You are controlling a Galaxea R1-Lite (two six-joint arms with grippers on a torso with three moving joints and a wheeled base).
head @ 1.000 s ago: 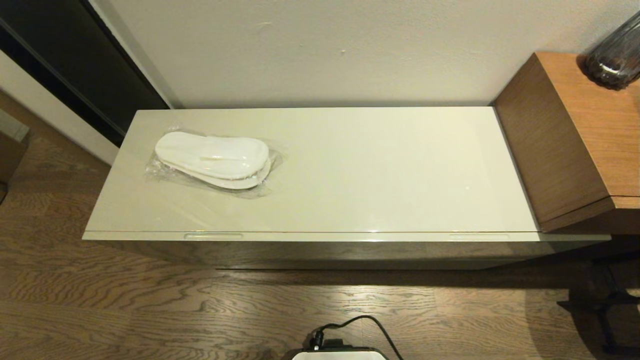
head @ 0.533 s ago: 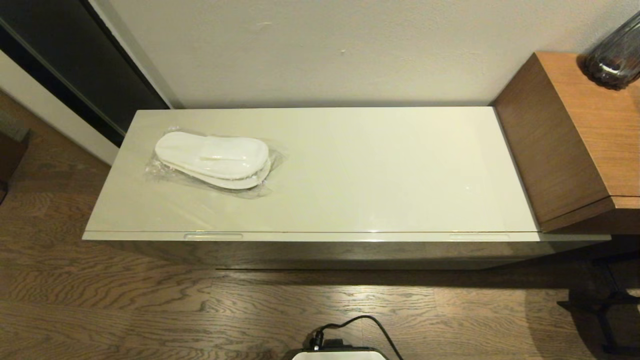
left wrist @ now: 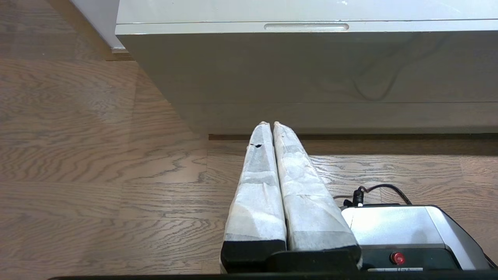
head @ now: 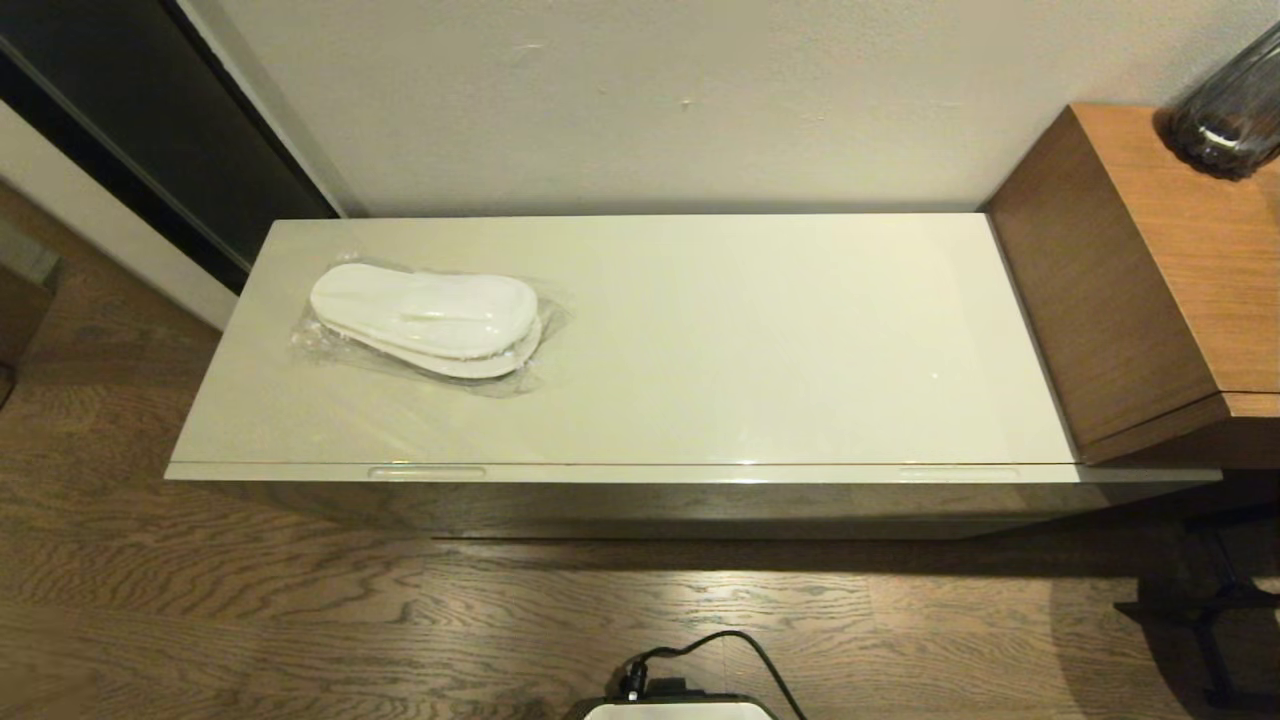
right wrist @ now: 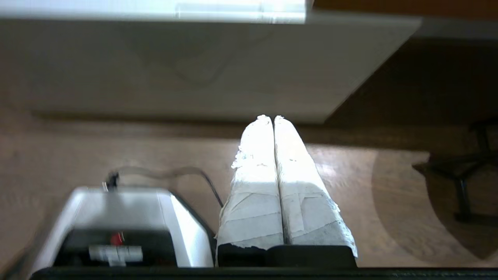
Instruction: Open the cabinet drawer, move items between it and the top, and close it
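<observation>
A pair of flat white slippers in clear plastic (head: 428, 320) lies on the left part of the glossy cream top (head: 750, 340). The drawer is shut; its cream front (head: 690, 472) shows two slim notches, one left (head: 426, 472) and one right (head: 955, 474). The tissue pack is out of view. Neither gripper shows in the head view. My left gripper (left wrist: 271, 124) is shut and empty, low over the floor in front of the cabinet, below the left notch (left wrist: 306, 27). My right gripper (right wrist: 272, 117) is shut and empty too, before the cabinet's right end.
A brown wood-grain desk (head: 1150, 270) abuts the cabinet's right end, with a dark glass vase (head: 1228, 110) on it. The robot's base (head: 680, 708) and its black cable sit on the wood floor (head: 300, 600) in front. A dark stand (head: 1210, 600) is at the right.
Both arms and the slippers stay where they were; only the sheen on the plastic wrap shifts slightly.
</observation>
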